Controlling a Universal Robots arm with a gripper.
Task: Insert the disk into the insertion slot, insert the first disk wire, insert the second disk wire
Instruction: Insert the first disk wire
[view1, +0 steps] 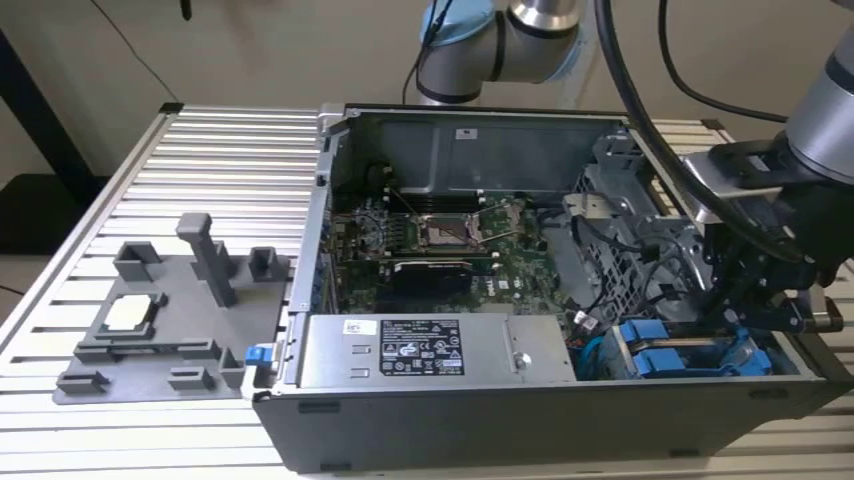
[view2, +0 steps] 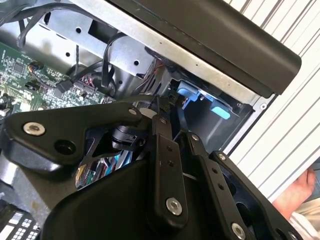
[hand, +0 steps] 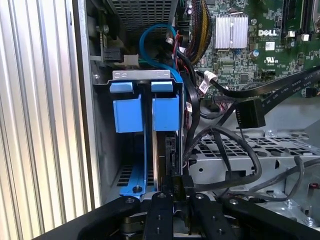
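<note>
so the disk (hand: 165, 116) is already sitting down in the insertion slot (hand: 120, 75) of the grey drive cage, its blue frame up against the cage lip, right beside a second blue carrier (hand: 127, 115). the gripper (hand: 180, 194) is parked at the disk's exposed edge, jaws pinched nearly together on a small black plug (hand: 181, 181). it's held end-on, i'd guess so it lines up with the drive's socket. its cable (hand: 235, 165) loops off slack over the perforated metal.
</note>
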